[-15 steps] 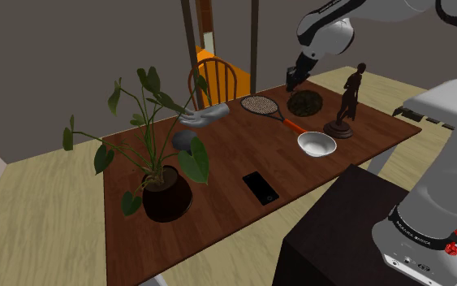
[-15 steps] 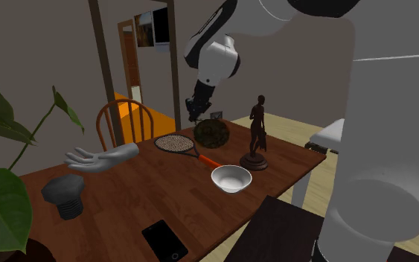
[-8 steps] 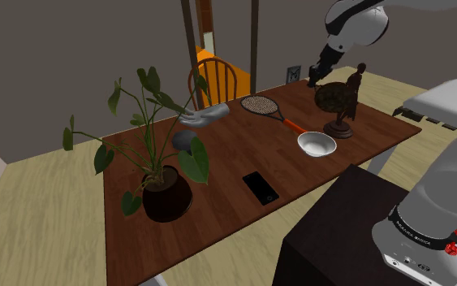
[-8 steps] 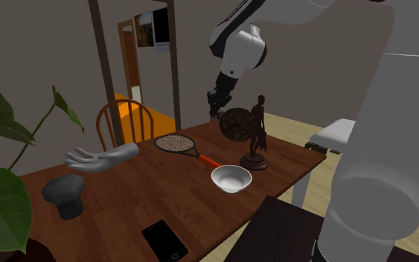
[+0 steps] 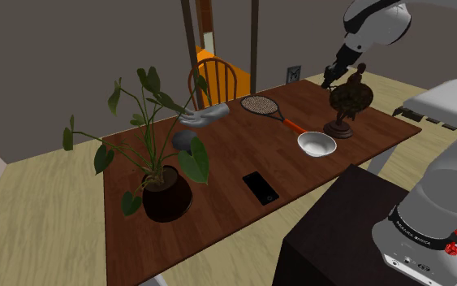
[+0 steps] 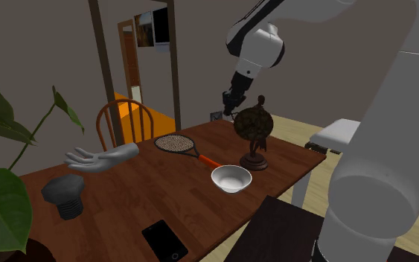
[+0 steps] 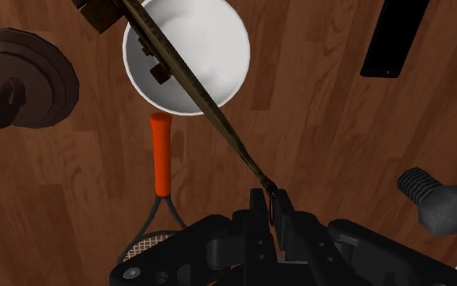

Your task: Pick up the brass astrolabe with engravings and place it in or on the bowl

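Note:
The astrolabe (image 5: 350, 99) is a dark brownish round disc hanging in the air in front of the statuette's upper body. My black gripper (image 5: 330, 79) is shut on its upper edge, above the table's far right part. From the second exterior view the astrolabe (image 6: 251, 123) hangs below the gripper (image 6: 230, 104), above and behind the white bowl (image 6: 231, 179). In the wrist view the fingers clasp the astrolabe (image 7: 210, 106) edge-on, a thin brass strip running from the gripper (image 7: 269, 203) across the white bowl (image 7: 202, 57). That bowl (image 5: 316, 144) rests on the table near the statuette.
A dark statuette (image 5: 340, 128) stands just behind the bowl. A racket (image 5: 260, 106) with an orange handle lies towards the shoulder view's left of it. A black phone (image 5: 260, 187), a potted plant (image 5: 165, 191), a grey hand sculpture (image 5: 204, 115) and a grey lump (image 5: 183, 140) share the wooden table (image 5: 226, 162).
The gripper has carried the astrolabe towards the shoulder view's right, from beside the racket head to in front of the statuette and above the bowl. Everything on the table stayed put.

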{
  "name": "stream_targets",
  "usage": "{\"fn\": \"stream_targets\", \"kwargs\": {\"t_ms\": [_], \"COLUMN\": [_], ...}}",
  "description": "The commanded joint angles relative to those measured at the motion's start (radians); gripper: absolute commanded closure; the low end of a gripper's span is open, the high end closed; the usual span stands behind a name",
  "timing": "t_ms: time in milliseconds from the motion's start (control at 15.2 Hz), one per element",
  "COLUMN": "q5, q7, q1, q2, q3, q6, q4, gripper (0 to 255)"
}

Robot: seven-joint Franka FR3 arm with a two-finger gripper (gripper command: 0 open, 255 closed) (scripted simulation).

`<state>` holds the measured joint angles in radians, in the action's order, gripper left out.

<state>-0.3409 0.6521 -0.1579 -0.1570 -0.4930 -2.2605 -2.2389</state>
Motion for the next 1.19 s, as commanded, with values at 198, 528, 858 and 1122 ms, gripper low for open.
{"fn": "stream_targets", "kwargs": {"t_ms": [198, 528, 858, 1122], "q5": [-0.036, -0.085, -0.146, -0.203], "q7": [0.041, 0.091, 0.149, 0.202], "q1": [0.006, 0.014, 0.021, 0.025], "q2": [0.028, 0.067, 0.113, 0.154], "q3": [-0.007, -0.014, -0.018, -0.019], "q6": [-0.057, -0.111, -0.163, -0.200], "q4": [-0.038, -0.068, -0.091, -0.105], "gripper": [255, 255, 255, 255]}}
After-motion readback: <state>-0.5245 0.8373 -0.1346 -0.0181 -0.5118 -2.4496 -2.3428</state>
